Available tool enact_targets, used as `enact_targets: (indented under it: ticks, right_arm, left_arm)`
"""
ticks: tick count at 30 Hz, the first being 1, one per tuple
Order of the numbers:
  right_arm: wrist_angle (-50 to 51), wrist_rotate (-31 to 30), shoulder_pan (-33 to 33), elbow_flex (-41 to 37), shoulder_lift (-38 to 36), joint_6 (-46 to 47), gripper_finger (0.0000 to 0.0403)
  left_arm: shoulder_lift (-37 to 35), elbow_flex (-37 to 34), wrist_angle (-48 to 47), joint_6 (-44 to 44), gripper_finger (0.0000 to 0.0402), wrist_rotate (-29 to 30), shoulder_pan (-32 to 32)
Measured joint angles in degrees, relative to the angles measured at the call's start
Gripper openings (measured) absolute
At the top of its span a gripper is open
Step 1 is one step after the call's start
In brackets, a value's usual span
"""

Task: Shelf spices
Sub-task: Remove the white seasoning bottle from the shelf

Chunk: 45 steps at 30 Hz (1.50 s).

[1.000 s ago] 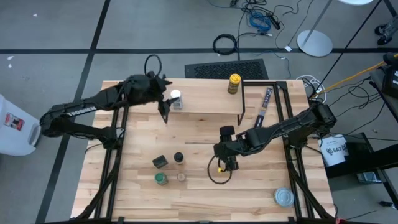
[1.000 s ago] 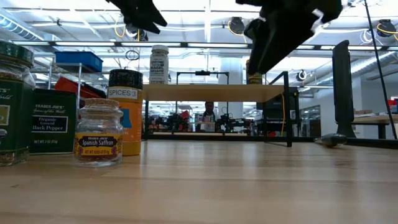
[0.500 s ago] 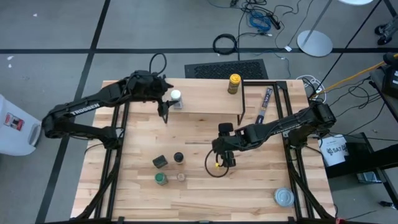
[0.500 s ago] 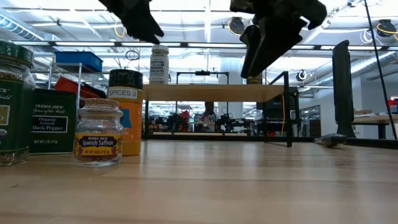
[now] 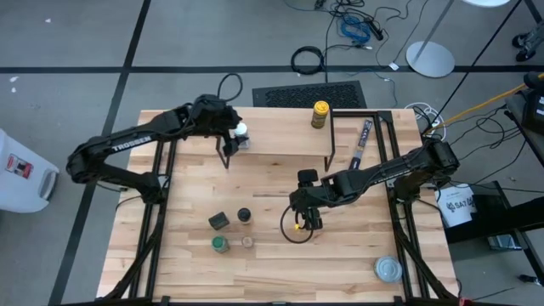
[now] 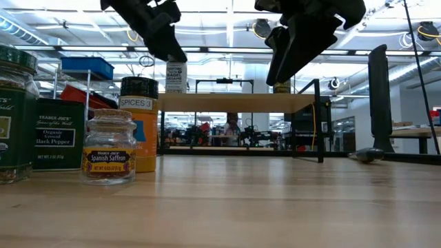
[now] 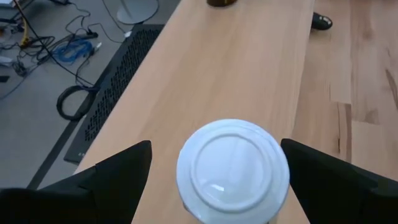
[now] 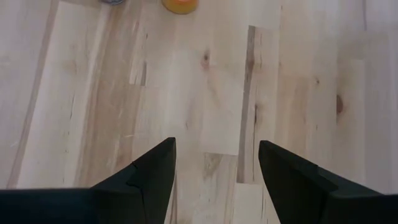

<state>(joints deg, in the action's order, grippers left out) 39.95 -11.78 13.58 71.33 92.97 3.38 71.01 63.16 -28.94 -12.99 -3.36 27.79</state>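
Hovering over the shelf [image 5: 280, 136], the left tool [image 7: 211, 171] is wide open, with one finger on each side of the white-lidded jar [image 7: 233, 169] and not touching it. That jar stands upright on the shelf's plank near one end. The yellow-lidded jar [image 5: 320, 114] stands farther along the same plank.

The right tool [image 8: 214, 168] hangs over bare counter [image 8: 205, 87], open and holding nothing. The orange jar [image 8: 180, 5] is a little way ahead of it. Beside that jar stand the dark square tin [image 5: 219, 221], the green-lidded jar [image 5: 220, 245] and the small saffron jar [image 6: 109, 147], all waiting on the counter.

These jars look small, hard and light. Their round sides are probably smooth and slippery, and the glass ones could break if they tip. A good place to pinch the orange jar seems to be across its body, just under the lid.
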Motion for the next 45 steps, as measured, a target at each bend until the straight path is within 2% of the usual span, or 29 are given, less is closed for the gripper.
enact_targets:
  ticks: [5, 17, 20, 26, 30, 39, 45]
  right_arm:
    - [0.0, -0.1, 0.0, 0.0, 0.0, 0.0, 0.0217]
    - [0.0, -0.1, 0.0, 0.0, 0.0, 0.0, 0.0217]
    - [0.0, -0.1, 0.0, 0.0, 0.0, 0.2, 0.0217]
    - [0.0, -0.1, 0.0, 0.0, -0.6, 1.0, 0.0217]
    - [0.1, -0.2, 0.6, 0.0, -3.8, 2.5, 0.0217]
    - [0.2, -0.5, 4.6, 0.0, -17.1, 6.9, 0.0217]
    - [2.5, -1.4, 9.1, 0.1, -25.9, 9.8, 0.0217]
  left_arm:
    - [0.3, 0.0, 0.0, -1.5, 0.0347, -0.9, 0.0]
    - [0.2, 0.0, 0.1, -1.3, 0.0227, -1.4, -0.1]
    - [0.2, 0.0, 0.3, -1.0, 0.0207, -1.4, 0.0]
    - [0.2, 0.0, 0.2, 0.6, 0.0209, -1.3, -0.2]
    - [-0.5, 0.0, 0.1, 0.7, 0.0210, -1.2, -1.5]
    - [-4.0, 0.0, 4.0, 6.4, 0.0211, -2.4, -6.0]
    - [-4.2, 0.0, 8.5, 11.2, 0.0212, -2.7, -12.3]
